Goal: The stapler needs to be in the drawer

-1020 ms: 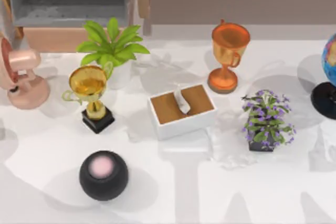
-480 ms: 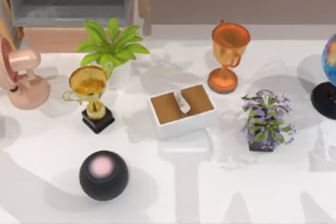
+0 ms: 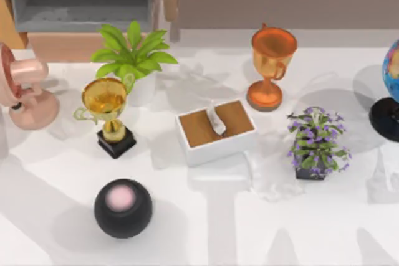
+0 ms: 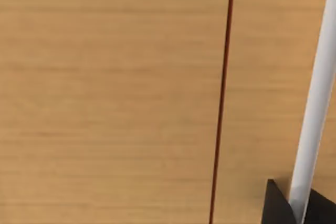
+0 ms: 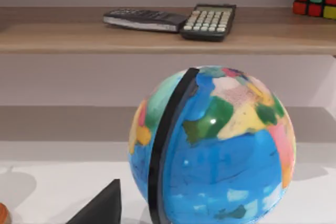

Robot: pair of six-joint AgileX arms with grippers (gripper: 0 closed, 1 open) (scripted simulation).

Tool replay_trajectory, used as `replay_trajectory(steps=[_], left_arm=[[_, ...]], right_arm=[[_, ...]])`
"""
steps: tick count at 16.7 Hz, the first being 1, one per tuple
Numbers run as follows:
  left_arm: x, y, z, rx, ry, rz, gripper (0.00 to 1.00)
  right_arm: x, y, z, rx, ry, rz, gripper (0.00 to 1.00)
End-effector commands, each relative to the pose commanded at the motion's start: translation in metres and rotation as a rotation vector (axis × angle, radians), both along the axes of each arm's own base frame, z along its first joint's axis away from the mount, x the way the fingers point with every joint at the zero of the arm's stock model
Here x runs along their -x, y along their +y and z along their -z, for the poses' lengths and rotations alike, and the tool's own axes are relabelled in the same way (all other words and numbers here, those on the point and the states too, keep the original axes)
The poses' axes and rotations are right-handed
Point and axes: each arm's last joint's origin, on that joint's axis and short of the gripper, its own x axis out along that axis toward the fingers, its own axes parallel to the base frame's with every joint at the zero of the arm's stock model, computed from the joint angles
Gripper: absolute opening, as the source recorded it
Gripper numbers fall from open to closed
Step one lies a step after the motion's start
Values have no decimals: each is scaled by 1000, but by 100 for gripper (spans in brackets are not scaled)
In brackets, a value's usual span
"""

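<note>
The stapler is out of view. The drawer (image 3: 81,4) stands open at the back left of the top view, with grey inner walls and floor and a pale tan front (image 3: 59,46). A black part of my left gripper (image 4: 298,209) shows at the edge of the left wrist view, close against tan wood (image 4: 115,98) and a white bar (image 4: 315,108). A black part of my right gripper (image 5: 102,205) shows in the right wrist view, just in front of a blue globe (image 5: 212,145).
On the white table (image 3: 206,216) stand a pink fan (image 3: 22,95), a green plant (image 3: 132,54), a gold trophy (image 3: 107,113), a black ball (image 3: 123,208), a tissue box (image 3: 216,130), an orange trophy (image 3: 271,66), a purple-flowered plant (image 3: 317,142) and the globe (image 3: 389,88). A shelf (image 5: 157,38) behind carries calculators.
The arm shadows on the left of the table have shifted, and the tan piece at the top view's upper left edge now shows more. The objects on the table have not moved.
</note>
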Motion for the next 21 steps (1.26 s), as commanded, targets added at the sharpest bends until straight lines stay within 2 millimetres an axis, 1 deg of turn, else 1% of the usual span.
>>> replay_trajectory(steps=[2,15,16,21], left_arm=[[0,0,0,0,0,0,0],[0,0,0,0,0,0,98],[0,0,0,0,0,0,100],[0,0,0,0,0,0,100]], right_arm=[[0,0,0,0,0,0,100],[0,0,0,0,0,0,100],[0,0,0,0,0,0,100],[0,0,0,0,0,0,100]])
